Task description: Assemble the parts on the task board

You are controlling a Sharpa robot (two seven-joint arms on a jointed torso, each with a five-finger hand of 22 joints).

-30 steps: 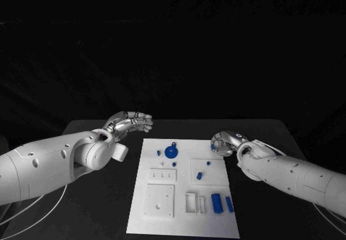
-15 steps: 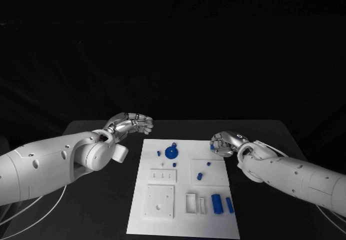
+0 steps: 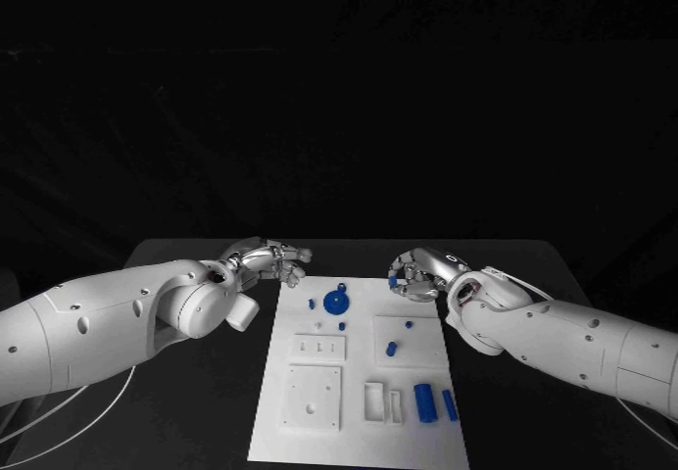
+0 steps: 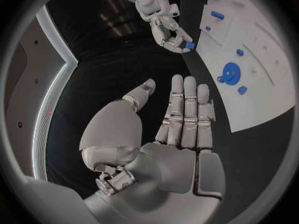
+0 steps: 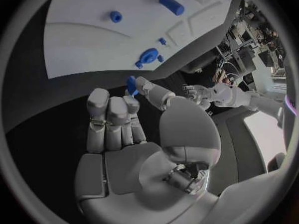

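Note:
The white task board (image 3: pixel 354 431) lies in the middle of the black table. A round blue part (image 3: pixel 336 300) stands near its far edge, with small blue pegs (image 3: pixel 392 346) around it. My right hand (image 3: pixel 419 272) hovers at the board's far right corner and pinches a small blue piece (image 5: pixel 131 84) between thumb and a fingertip; the left wrist view shows the same piece (image 4: pixel 189 46) in that hand (image 4: pixel 163 25). My left hand (image 3: pixel 268 259) is at the board's far left corner, just off its edge. Its fingers (image 4: pixel 186 109) are stretched out and hold nothing.
Two blue cylinders (image 3: pixel 424 397) lie near the board's front right. White raised blocks (image 3: pixel 314 392) with holes and slots sit on the board's left and middle. Thin cables (image 3: pixel 85 411) run over the table beside my left arm.
Both hands have moved inward toward the board's far edge. The right hand carried its blue piece leftward. The left hand stayed at about the same height and its thumb and fingers have drawn a little closer together.

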